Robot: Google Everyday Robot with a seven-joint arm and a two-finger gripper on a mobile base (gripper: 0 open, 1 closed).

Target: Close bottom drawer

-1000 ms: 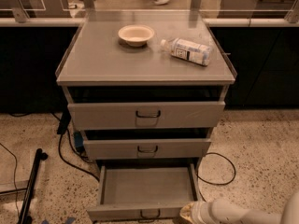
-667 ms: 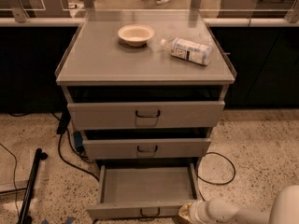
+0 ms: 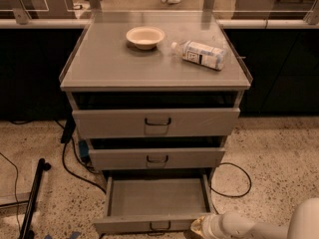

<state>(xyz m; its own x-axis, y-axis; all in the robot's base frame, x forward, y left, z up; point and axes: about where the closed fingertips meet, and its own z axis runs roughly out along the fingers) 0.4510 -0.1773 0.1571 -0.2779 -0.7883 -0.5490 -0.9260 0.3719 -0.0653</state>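
- The robot's hand (image 3: 195, 229), at the tip of a white arm (image 3: 239, 227) that reaches in from the lower right, sits low by the floor. I cannot tell whether it is wide, narrow or holding anything.
- Just left of the hand is the shallow grey metal bottom drawer (image 3: 157, 198), pulled well out of the cabinet. The hand is at the right end of its front panel, and contact cannot be made out.
- The drawer's small dark wire handle (image 3: 159, 227) lies further left of the hand.
- Above the hand, the grey middle drawer front (image 3: 199, 158) and the taller grey top drawer front (image 3: 199, 122) each stand slightly out.
- Far above the hand, on the grey tabletop (image 3: 99, 63), a round cream bowl (image 3: 145, 36) sits up and to the left. A clear plastic bottle with a white label (image 3: 199, 54) lies on its side almost straight above.
- A black cable (image 3: 239, 183) loops on the speckled floor up and right of the hand.
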